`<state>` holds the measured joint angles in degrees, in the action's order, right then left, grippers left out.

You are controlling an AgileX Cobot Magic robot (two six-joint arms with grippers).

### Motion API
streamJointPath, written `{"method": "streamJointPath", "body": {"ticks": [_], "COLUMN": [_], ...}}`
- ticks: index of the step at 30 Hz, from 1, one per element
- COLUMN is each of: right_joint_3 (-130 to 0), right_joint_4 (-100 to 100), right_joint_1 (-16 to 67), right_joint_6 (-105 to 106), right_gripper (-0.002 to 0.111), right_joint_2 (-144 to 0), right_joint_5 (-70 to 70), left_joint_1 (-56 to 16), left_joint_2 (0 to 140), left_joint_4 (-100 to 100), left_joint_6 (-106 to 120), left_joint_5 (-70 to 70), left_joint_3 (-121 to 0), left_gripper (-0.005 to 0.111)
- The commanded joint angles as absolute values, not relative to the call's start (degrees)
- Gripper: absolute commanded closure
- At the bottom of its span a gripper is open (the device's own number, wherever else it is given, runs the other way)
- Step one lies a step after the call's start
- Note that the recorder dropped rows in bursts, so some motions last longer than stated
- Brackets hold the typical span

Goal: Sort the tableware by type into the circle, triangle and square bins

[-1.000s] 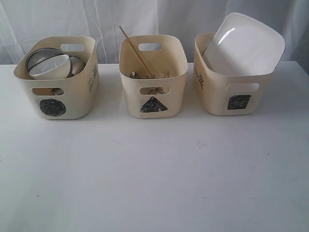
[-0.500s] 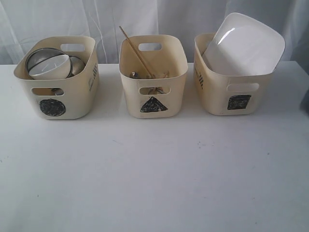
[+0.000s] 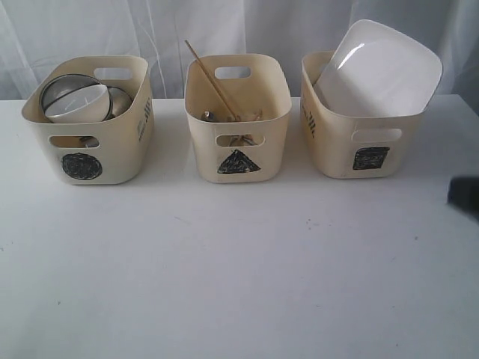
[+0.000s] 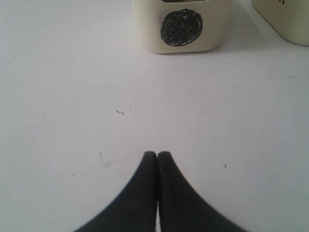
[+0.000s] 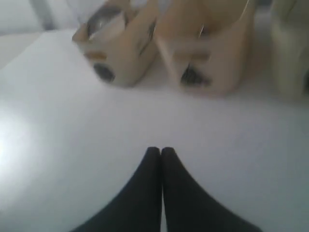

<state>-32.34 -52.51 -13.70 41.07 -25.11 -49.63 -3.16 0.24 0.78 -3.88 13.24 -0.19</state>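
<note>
Tableware fills all three cream bins lined across the upper half of the exterior frame, on a white table [image 3: 239,269] in front of a pale curtain [image 3: 150,30]. At upper left, the circle bin [image 3: 120,153] holds a white bowl [image 3: 75,105] nested in a steel bowl [image 3: 58,84], with a steel mug [image 3: 121,101] just beside them. In the upper middle, the triangle bin [image 3: 206,157] has wooden chopsticks [image 3: 212,81] leaning out past its rim toward the upper left. Small metal pieces [image 3: 209,116] lie low inside it, too small to name. At upper right, a white square plate [image 3: 382,71] stands tilted in the square bin [image 3: 337,153], rising well above its rim.

Both end effectors stand well apart from the bins, over bare table. The left gripper [image 4: 158,154] has its black fingertips pressed together, pinching nothing, and the circle bin [image 4: 149,34] lies ahead of it. The right gripper [image 5: 161,151] is likewise pressed together and empty, with the circle bin [image 5: 128,58] and triangle bin [image 5: 222,58] blurred in the distance ahead. A dark blur [image 3: 464,197] sits at the right edge of the exterior frame, below the square bin and not touching it.
</note>
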Motion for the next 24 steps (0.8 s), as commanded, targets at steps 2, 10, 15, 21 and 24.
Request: {"method": "streamJointPath", "body": {"ticks": [2,10,15,21,24], "right_joint_3": [-30.6,-7.3,0.0,0.0,0.0], "right_joint_4": [-61.7,-31.4,-5.3,-5.4,-5.7], "right_joint_1": [-13.8,-15.6,-13.5,-2.5,-1.7], "right_joint_6": [69.0,28.6,2.2,1.3,1.3], "right_gripper": [0.108,0.108,0.108,0.108,0.108], "right_joint_2": [-17.7,0.0,0.0,0.0,0.0], "right_joint_5": [-22.6,-8.4,-6.1,-21.1,-20.8], "left_joint_1": [-3.5,-3.5,-3.5,-3.5,-3.5], "left_joint_2": [0.0,0.0,0.0,0.0,0.0], "left_joint_4": [1.4,1.4,1.4,1.2,1.2], "left_joint_6": [-4.0,-4.0,-4.0,-4.0,-4.0], "left_joint_5": [13.2,13.5,13.2,13.2,13.2], "left_joint_3": [0.0,0.0,0.0,0.0,0.0], "left_gripper": [0.107,0.107,0.107,0.107,0.107]}}
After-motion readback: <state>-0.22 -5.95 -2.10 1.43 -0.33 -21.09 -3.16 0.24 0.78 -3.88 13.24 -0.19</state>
